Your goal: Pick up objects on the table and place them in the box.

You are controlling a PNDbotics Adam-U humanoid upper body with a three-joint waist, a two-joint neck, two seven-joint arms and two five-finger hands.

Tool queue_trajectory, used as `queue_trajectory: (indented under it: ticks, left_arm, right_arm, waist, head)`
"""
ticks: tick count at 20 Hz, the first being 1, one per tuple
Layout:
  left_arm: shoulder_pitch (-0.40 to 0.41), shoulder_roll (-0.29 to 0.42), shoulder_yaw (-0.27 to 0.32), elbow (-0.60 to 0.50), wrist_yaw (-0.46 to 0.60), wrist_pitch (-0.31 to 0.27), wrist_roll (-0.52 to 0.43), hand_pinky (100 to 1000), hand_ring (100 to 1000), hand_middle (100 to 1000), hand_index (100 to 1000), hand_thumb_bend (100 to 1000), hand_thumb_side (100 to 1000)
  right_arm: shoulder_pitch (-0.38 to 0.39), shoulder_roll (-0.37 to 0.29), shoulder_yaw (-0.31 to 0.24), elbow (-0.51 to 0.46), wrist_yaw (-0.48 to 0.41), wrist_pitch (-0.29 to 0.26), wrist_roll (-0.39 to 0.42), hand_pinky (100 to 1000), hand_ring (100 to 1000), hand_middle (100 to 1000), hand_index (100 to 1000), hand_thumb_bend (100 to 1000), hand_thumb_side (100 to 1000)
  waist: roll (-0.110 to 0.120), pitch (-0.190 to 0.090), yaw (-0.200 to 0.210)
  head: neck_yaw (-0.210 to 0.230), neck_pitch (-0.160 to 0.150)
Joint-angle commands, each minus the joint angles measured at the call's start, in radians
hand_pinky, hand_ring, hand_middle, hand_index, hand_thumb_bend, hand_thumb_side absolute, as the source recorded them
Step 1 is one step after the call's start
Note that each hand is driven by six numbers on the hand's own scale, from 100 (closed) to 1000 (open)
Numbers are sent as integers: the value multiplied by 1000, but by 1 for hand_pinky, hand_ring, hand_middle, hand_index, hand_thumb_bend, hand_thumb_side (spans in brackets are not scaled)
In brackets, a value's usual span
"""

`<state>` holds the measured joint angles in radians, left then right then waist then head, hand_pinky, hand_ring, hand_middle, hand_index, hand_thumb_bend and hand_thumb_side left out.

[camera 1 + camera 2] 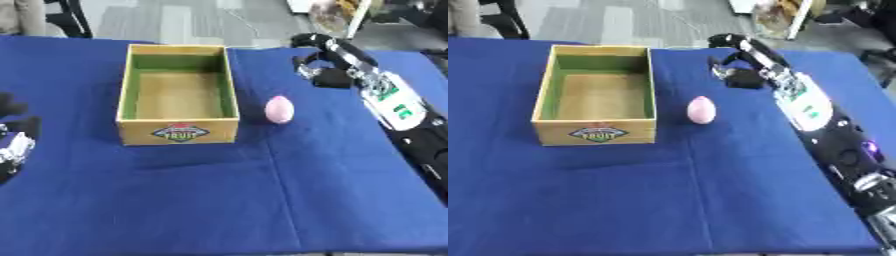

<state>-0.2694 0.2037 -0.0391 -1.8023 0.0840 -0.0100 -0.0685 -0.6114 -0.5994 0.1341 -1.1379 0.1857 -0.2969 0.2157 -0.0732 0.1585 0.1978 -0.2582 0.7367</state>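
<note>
Wooden box (178, 131) with green inner walls on the blue table (262, 200), pink egg-shaped object (279, 109) just right of it, right hand (319, 67) further right and farther back, fingers open holding nothing, left hand (13, 145) at left edge, finger state unclear

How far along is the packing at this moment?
Nothing looks packed: the yellow wooden box with green inner walls sits empty. Nothing is in hand; the right hand hangs beyond the pink egg-shaped object, holding nothing. The left hand idles. The egg remains to place.
</note>
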Motion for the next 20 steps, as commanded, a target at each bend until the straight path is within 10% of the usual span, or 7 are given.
queue_trajectory:
  ticks: [1, 20]
  left_arm:
    - [-18, 21, -4, -22, 5, -1, -4, 636, 738, 541, 706, 398, 127]
    - [-15, 18, -2, -21, 4, -1, -2, 635, 736, 540, 707, 401, 127]
  right_arm:
    - [-29, -10, 2, 31, 60, -21, 9, 771, 997, 854, 917, 100, 474]
    - [-20, 36, 44, 56, 356, -137, 60, 860, 1000, 906, 945, 237, 631]
  waist:
    - [3, -12, 1]
    - [6, -14, -3]
  head:
    - [-5, 0]
    - [-5, 4]
